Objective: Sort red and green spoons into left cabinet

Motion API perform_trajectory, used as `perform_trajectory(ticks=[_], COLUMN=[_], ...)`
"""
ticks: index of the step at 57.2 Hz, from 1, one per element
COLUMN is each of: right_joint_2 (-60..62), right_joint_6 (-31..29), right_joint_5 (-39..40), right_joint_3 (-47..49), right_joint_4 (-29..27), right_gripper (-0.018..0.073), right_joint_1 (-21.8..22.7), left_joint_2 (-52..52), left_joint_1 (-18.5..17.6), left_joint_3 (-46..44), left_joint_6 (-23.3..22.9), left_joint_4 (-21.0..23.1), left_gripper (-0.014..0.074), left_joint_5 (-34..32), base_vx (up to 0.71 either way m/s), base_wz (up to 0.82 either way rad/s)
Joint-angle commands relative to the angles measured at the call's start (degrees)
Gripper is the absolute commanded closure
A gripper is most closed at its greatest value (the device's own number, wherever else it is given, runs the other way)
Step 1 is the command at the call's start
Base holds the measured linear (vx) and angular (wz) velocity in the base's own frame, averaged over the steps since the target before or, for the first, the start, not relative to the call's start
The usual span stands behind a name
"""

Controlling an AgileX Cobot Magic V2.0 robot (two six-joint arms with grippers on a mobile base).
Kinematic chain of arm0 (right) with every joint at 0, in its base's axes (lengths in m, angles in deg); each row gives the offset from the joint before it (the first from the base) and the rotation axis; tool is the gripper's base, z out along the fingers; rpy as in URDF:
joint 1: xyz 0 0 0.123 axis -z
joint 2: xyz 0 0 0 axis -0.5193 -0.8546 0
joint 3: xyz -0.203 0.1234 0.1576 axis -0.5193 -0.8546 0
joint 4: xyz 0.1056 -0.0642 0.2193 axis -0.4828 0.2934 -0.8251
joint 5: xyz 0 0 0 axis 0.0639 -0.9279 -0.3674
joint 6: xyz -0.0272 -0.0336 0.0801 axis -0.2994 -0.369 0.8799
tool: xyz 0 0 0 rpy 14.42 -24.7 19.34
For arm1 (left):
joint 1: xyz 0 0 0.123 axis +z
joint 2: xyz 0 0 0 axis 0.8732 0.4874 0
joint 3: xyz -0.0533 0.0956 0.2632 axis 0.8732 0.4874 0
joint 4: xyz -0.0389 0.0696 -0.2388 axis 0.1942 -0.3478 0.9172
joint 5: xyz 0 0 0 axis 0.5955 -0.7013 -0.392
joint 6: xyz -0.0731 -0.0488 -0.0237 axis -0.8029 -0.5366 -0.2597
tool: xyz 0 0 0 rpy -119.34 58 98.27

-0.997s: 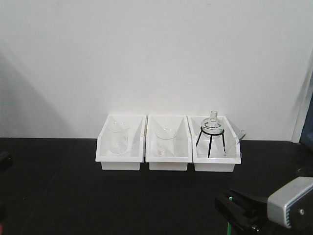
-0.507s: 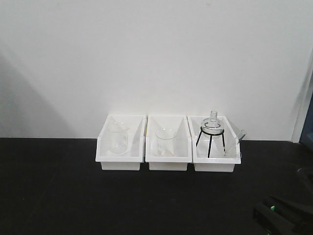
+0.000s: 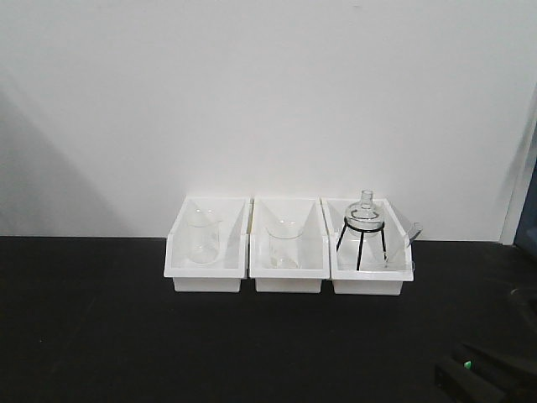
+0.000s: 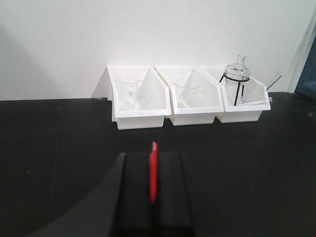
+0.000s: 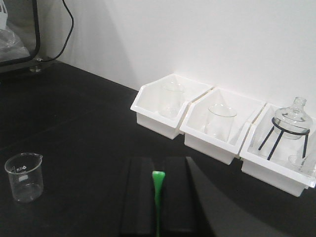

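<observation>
In the left wrist view my left gripper (image 4: 153, 156) is shut on the red spoon (image 4: 153, 174). The spoon stands edge-on between the two black fingers, its tip poking past them. In the right wrist view my right gripper (image 5: 158, 162) is shut on the green spoon (image 5: 157, 190), whose flat end shows between the fingers. Both grippers hang over the black counter (image 3: 126, 336), short of the white bins. In the front view only a dark part of the right gripper (image 3: 482, 379) shows at the bottom right, with a green speck on it. The left gripper is out of view.
Three white bins (image 3: 207, 279) stand side by side against the white wall. Two hold glass beakers (image 3: 284, 243), and the right one holds a flask on a black tripod (image 3: 364, 225). A small empty beaker (image 5: 23, 177) stands on the counter to the right gripper's left. A black-framed unit (image 5: 35, 29) stands far left.
In the front view the right gripper has sunk toward the bottom right corner; its grey body no longer shows. The dark shape at the left edge has gone from view.
</observation>
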State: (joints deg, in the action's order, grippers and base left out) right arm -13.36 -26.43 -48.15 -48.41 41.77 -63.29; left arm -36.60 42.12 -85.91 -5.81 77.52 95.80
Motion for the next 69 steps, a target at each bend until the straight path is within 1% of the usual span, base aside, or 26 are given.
perform_trajectory(ticks=[1, 55, 69], right_joint_2=[0.1, 0.1, 0.1], right_joint_6=[-0.5, -0.5, -0.5], right_joint_5=[4.5, 4.2, 3.9], right_joint_3=[1.7, 1.7, 1.7], right_joint_4=[0.1, 0.1, 0.1], right_gripper=[0.0564, 0.0564, 0.0564], right_joint_1=[0.0, 0.0, 0.0], left_joint_2=[0.3, 0.4, 0.4], left_joint_1=[-0.2, -0.2, -0.2], left_joint_3=[-1.6, -1.6, -1.6], left_joint_6=[-0.1, -0.1, -0.1], left_joint_4=[0.4, 0.4, 0.4], left_gripper=[0.0594, 0.0594, 0.0594], left_joint_5=[-4.8, -4.8, -4.8], base_vx=[0.00, 0.00, -0.05], base_wz=[0.00, 0.00, 0.11])
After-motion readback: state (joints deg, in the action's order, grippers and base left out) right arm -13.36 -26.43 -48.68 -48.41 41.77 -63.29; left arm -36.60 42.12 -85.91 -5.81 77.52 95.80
